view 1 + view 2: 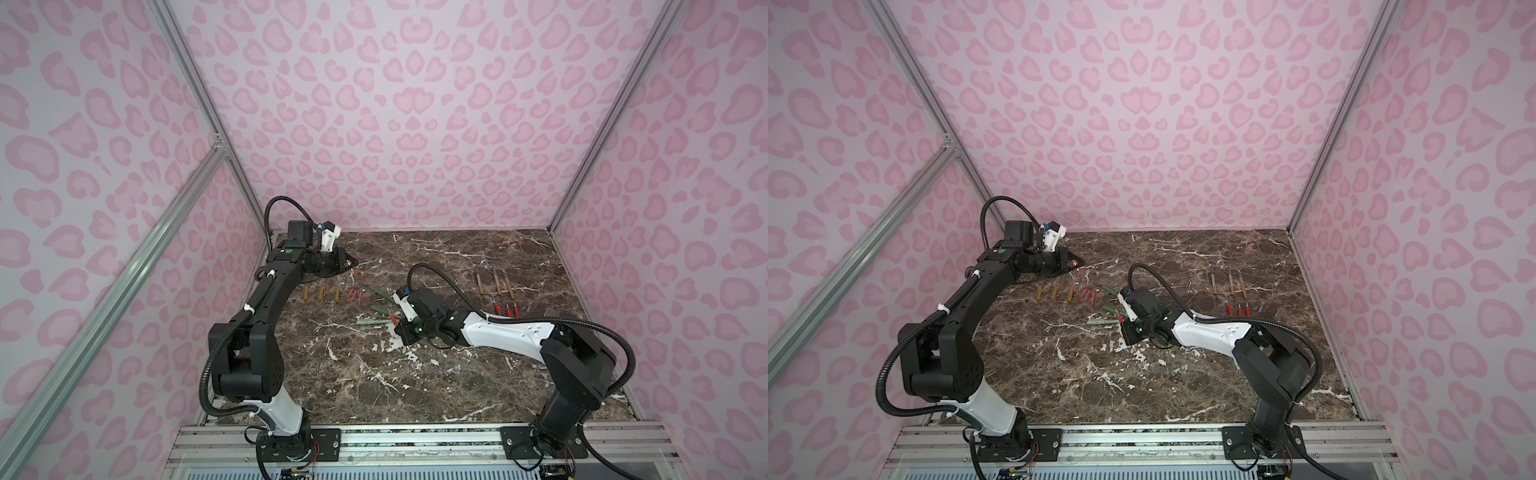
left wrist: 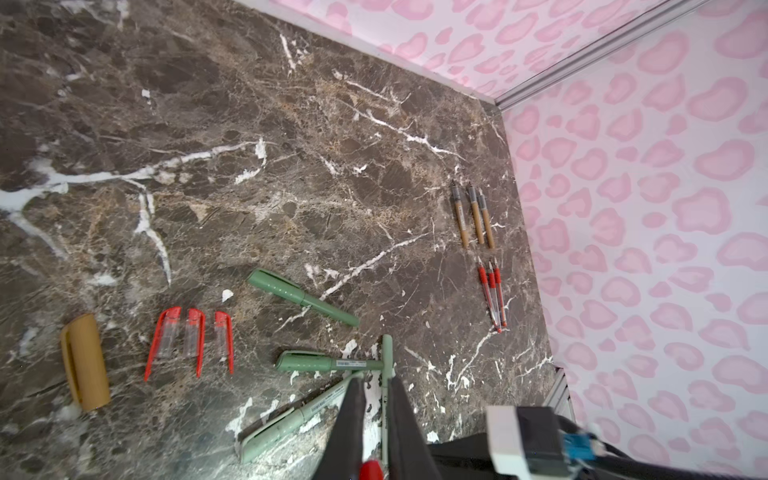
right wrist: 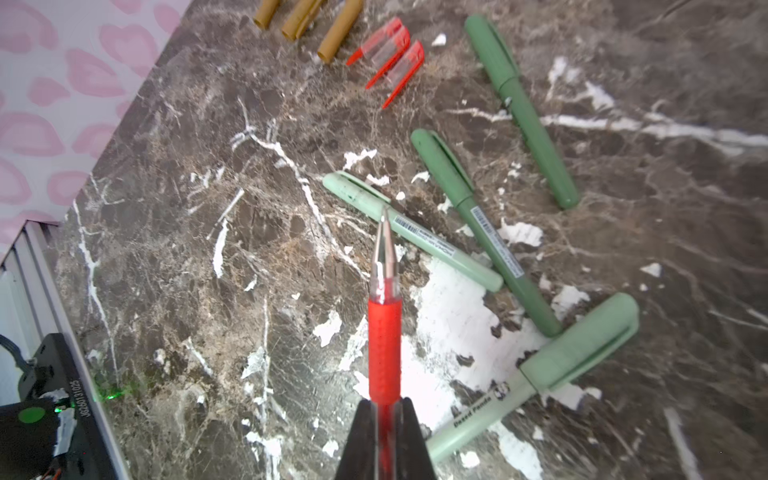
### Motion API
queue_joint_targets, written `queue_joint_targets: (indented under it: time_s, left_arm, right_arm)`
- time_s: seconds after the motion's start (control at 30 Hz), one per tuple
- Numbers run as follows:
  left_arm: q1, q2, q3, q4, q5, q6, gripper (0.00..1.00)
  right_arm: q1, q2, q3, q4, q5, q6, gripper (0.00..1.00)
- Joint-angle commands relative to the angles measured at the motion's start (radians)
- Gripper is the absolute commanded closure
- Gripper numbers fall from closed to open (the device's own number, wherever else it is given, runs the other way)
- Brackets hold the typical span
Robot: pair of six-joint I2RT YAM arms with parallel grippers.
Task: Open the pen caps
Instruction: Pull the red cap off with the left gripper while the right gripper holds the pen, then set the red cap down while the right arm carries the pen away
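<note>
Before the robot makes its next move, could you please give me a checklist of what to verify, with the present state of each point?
1. Right claw shut on the red pen: ok.
2. Red pen uncapped, tip bare: ok.
3. Left claw shut on the red cap: ok.
4. Free room beside the three red caps lying down: ok.
5. Pen tip clear of the light green pen under it: cannot tell.
6. All green pens uncapped: not ok, four still capped.
</note>
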Motion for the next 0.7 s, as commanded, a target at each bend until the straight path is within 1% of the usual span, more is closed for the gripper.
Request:
queue_joint_targets:
  time_s: [0.0,0.17,0.33,0.47,0.5,0.6,0.67]
  left_arm:
    - [-0.020,0.043,0.027,-0.057,-0.082,0.063,0.96]
    - [-0.081,0.128,0.071,-0.130,-0.204,0.134,0.96]
    - [-0.139,0.228,0.123,-0.177,-0.281,0.189,0.96]
    - [-0.157,0.303,0.166,-0.212,-0.335,0.208,0.97]
    - [-0.160,0.318,0.172,-0.216,-0.345,0.205,0.97]
    - [-0.163,0.356,0.192,-0.225,-0.322,0.204,0.95]
    - [-0.173,0.379,0.205,-0.235,-0.343,0.210,0.95]
  right_arm:
    - [-0.022,-0.034,-0.019,0.011,0.040,0.017,1.00]
    - [-0.097,-0.103,-0.038,-0.013,0.049,0.020,1.00]
    - [-0.175,-0.172,-0.055,-0.070,0.070,0.010,1.00]
    - [-0.237,-0.230,-0.079,-0.118,0.083,0.001,1.00]
    - [-0.253,-0.244,-0.087,-0.129,0.085,-0.003,1.00]
    - [-0.300,-0.284,-0.108,-0.160,0.087,-0.015,1.00]
    - [-0.335,-0.305,-0.123,-0.182,0.084,-0.022,1.00]
